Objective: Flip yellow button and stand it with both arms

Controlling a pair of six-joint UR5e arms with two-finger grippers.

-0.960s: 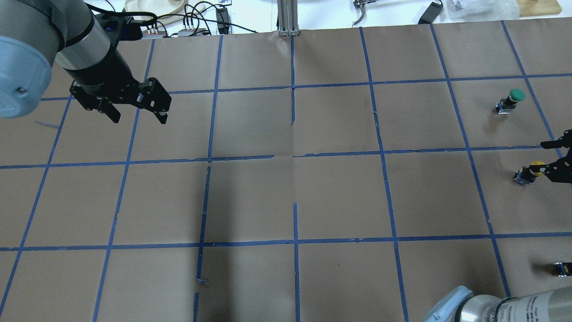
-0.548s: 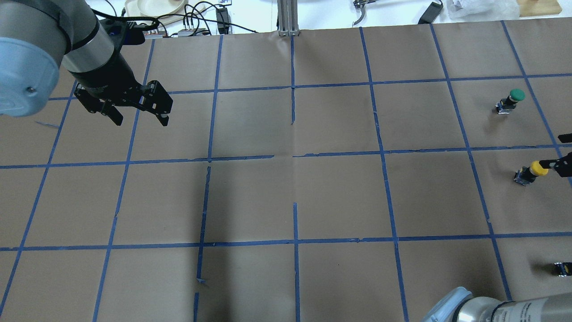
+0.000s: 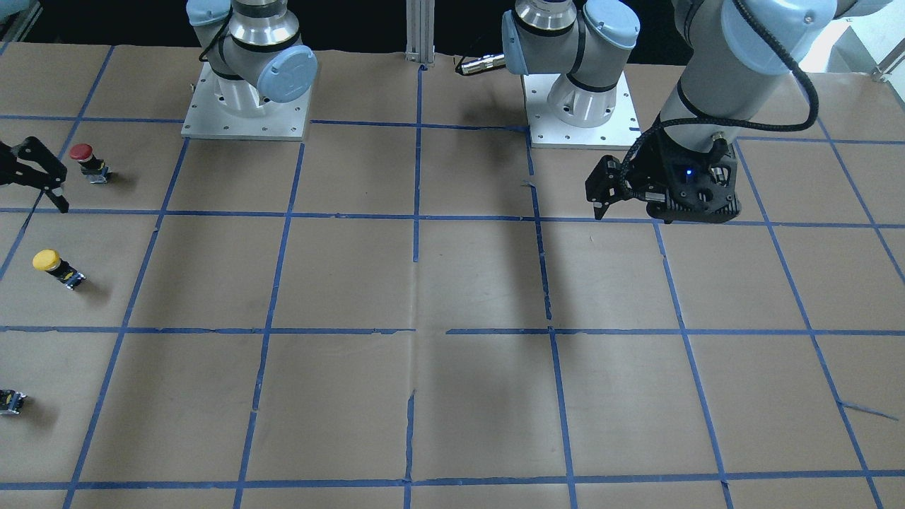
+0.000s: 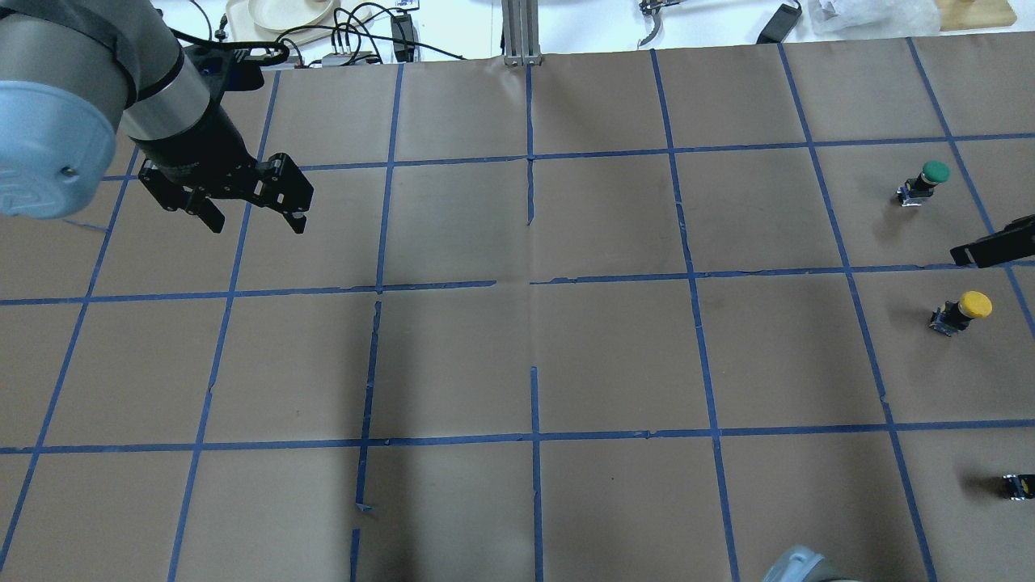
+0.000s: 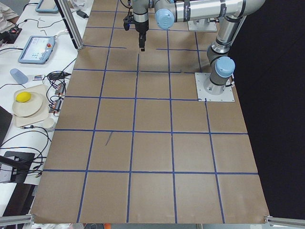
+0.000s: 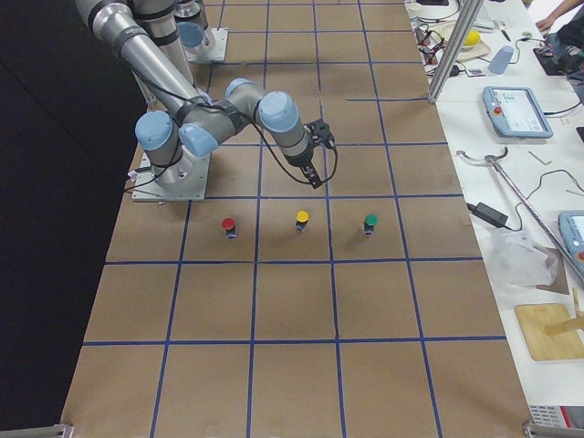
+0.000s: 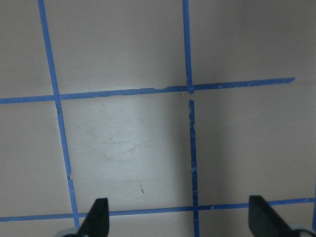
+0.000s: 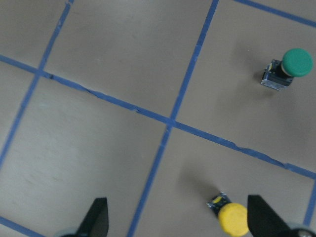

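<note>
Brown paper taped into a blue grid covers the bench (image 4: 614,356), and all the action sits at its right end. A second ago the right gripper (image 8: 180,223) had its fingers around the cap of the yellow button (image 4: 962,311). Now it has pulled clear toward the far side, and its wrist view shows the fingers spread wide with nothing between them.

The yellow button stands alone in its grid square, between the green button (image 4: 926,182) and the small black block (image 4: 1017,485). From the right-side view it looks upright, cap on top and contact block on the paper, much like the red button (image 3: 88,161) beside it.

Your left gripper (image 4: 257,223) has drifted only slightly. It hovers over the opposite end, well apart from the button, with its fingers open and empty.

You can read this as a release after placing. The flip and stand appear done, provided the button does not tip now that nothing supports it.
</note>
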